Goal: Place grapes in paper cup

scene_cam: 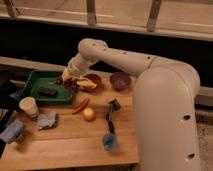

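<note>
My gripper hangs at the end of the white arm, over the right edge of the green tray. It is shut on the grapes, a dark reddish lump held just below the fingers. The white paper cup stands upright at the table's left, in front of the tray and well to the left of and below the gripper. The inside of the cup is partly visible.
A dark block lies in the tray. A brown bowl and a purple bowl stand behind. A red pepper, yellow fruit, brush, blue cup and blue cloths lie on the table.
</note>
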### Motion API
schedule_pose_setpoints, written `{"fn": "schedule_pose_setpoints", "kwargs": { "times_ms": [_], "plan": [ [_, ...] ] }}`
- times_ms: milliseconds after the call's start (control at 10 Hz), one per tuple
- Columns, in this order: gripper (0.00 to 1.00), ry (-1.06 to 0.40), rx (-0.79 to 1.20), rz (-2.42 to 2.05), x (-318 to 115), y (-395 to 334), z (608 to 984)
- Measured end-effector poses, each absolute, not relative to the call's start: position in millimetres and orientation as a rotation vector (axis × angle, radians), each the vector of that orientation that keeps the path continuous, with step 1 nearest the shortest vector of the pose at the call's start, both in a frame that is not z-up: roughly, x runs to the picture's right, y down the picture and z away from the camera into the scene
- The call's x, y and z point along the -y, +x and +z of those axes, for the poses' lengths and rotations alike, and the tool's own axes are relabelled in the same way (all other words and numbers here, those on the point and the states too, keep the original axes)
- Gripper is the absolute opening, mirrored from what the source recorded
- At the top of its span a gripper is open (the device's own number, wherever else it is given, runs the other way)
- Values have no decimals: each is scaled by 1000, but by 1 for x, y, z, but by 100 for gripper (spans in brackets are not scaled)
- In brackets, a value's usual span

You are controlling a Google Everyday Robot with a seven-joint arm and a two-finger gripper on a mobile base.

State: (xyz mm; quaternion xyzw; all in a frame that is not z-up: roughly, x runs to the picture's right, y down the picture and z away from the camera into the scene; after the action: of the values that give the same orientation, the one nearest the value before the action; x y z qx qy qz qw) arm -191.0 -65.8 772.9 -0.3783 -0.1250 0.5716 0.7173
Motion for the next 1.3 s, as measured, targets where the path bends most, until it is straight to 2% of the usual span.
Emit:
{"fn": "schedule_pose_setpoints", "kwargs": {
  "times_ms": [500,800,1300],
  "plan": [
    [0,-842,295,1214,59,-204,763],
    [0,-859,368,1108,48,-248,739],
    [0,-964,509,939,41,-338,724]
  ]
}}
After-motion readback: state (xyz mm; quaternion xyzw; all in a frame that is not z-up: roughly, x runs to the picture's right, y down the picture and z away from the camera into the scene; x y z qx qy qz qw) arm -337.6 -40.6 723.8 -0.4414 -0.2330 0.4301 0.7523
